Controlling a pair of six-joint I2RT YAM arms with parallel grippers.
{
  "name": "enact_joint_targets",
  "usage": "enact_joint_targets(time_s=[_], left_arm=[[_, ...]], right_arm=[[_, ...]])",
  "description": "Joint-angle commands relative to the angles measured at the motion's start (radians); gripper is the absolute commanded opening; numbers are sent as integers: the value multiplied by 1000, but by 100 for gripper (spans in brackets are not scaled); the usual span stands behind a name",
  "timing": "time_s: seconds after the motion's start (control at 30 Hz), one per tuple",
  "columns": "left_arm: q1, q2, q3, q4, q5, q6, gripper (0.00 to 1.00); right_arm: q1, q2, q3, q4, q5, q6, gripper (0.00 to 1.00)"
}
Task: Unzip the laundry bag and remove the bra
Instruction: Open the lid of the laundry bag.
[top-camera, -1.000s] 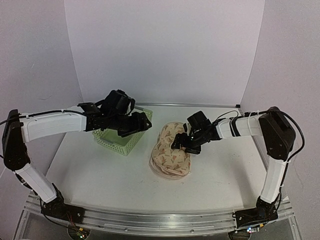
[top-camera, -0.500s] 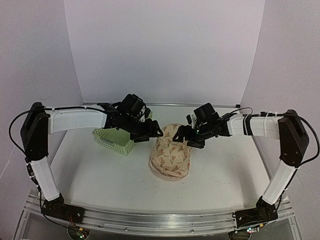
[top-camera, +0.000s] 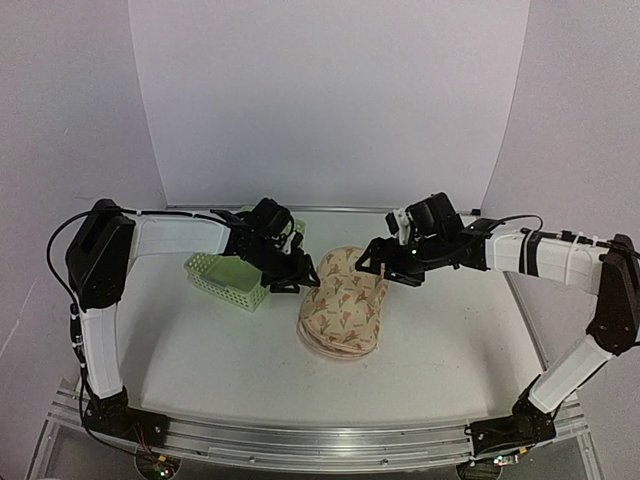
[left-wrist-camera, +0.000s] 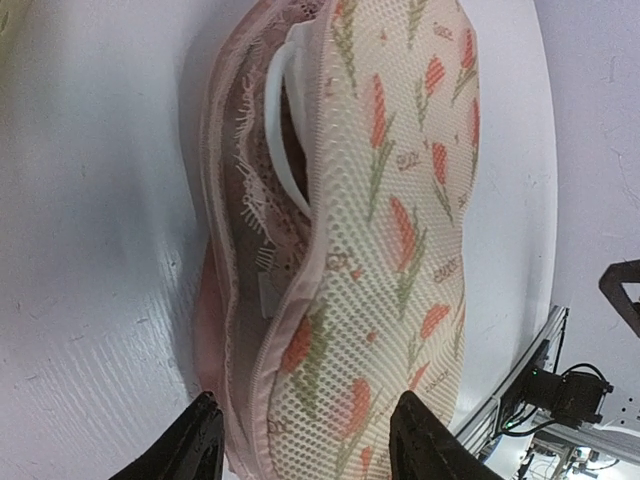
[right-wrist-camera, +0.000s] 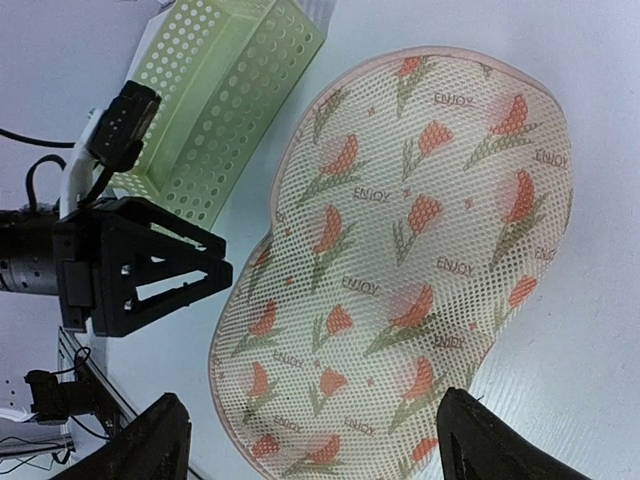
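Observation:
The laundry bag (top-camera: 342, 308) lies flat on the table, a beige mesh pouch with red tulips. In the left wrist view its side zip gapes open, and brownish lace of the bra (left-wrist-camera: 258, 190) shows inside the bag (left-wrist-camera: 400, 200). My left gripper (top-camera: 297, 277) is open and empty at the bag's left edge, its fingertips (left-wrist-camera: 203, 441) straddling that edge. My right gripper (top-camera: 380, 264) is open and empty, hovering over the bag's far right part. The right wrist view looks down on the bag's top (right-wrist-camera: 400, 260).
A light green slotted basket (top-camera: 230, 276) stands left of the bag, close behind my left gripper; it also shows in the right wrist view (right-wrist-camera: 215, 95). White walls enclose the table at the back and sides.
My left gripper has moved right from over the basket to the bag's left edge. My right gripper has come off the bag and risen toward the back. The bag has flattened out.

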Motion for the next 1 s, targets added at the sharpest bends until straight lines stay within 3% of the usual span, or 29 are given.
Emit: enact_joint_targets(time_s=[0.0, 0.4, 0.6, 0.8, 0.97], left_arm=[[30, 42, 56, -5, 62, 52, 54], [56, 126, 93, 11, 201, 98, 41], [72, 130, 65, 61, 274, 82, 26], [84, 116, 49, 80, 282, 74, 1], [86, 99, 34, 83, 273, 70, 0]], right_arm=[[4, -52, -6, 2, -8, -19, 87], [4, -59, -6, 0, -24, -3, 86], [5, -70, -11, 0, -23, 2, 86], [4, -75, -17, 1, -27, 10, 85], [4, -76, -21, 1, -23, 14, 85]])
